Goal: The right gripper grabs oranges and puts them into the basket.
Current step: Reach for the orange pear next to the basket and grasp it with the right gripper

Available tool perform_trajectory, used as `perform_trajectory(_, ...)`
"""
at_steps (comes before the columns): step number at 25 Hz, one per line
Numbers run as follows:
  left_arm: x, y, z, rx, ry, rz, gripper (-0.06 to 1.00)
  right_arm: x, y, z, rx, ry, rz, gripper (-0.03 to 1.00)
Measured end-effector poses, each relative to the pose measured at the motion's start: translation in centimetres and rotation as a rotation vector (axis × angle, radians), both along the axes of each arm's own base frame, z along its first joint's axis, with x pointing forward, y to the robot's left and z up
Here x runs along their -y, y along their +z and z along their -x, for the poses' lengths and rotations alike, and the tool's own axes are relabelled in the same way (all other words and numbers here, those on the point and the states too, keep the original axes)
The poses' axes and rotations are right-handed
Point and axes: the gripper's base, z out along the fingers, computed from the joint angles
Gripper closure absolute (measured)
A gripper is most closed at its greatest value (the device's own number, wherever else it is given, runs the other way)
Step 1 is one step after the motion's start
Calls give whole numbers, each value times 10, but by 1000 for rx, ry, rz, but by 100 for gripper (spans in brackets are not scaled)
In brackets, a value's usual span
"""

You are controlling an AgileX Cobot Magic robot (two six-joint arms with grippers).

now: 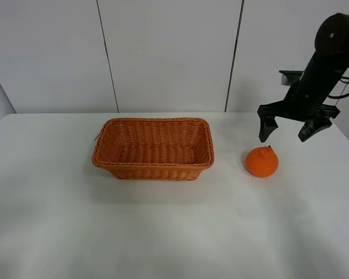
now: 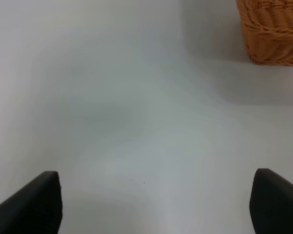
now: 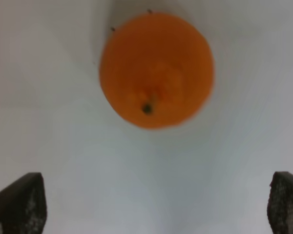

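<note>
The right gripper (image 1: 285, 137) hangs at the end of its black arm with the jaws spread wide and nothing between them. Its two fingertips (image 3: 20, 204) frame the lower corners of the right wrist view, well apart from each other. The orange (image 1: 262, 161) lies on the white table (image 1: 163, 232) just below and slightly in front of the gripper, and no finger touches it. Its knobbed top and small dark stem face upward (the wrist camera looks almost straight down on the stem). The fruit is somewhat blurred in that view, so how far the claw stands above it cannot be settled, though a gap seems likely.

The basket (image 1: 153, 172) sits near the middle of the table, on the left-arm side of the orange, near it but clearly apart, with bare table between them. Its woven interior holds nothing.

The left gripper (image 2: 156, 204) shows only in its own wrist view. Its dark fingers are wide apart over bare table, with one corner of the basket at the frame's edge. Behind the table stands a pale panelled wall (image 1: 163, 52).
</note>
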Motion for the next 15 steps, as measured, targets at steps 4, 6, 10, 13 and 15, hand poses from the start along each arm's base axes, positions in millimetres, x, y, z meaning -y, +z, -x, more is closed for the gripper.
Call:
perform_trajectory(4,0,0,0,0,0,0,6,-4,-18,-10,-25,8,4,28)
perform_trajectory(6,0,0,0,0,0,0,6,-3,-26,-14,-23,8,27,28)
perform_trajectory(10,0,0,0,0,0,0,6,1,-32,-21,17,-3,69,28)
perform_trajectory(13,0,0,0,0,0,0,6,1,-42,-25,17,-11,61,28)
perform_trajectory(15,0,0,0,0,0,0,6,-1,-52,-26,-9,-12,47,28)
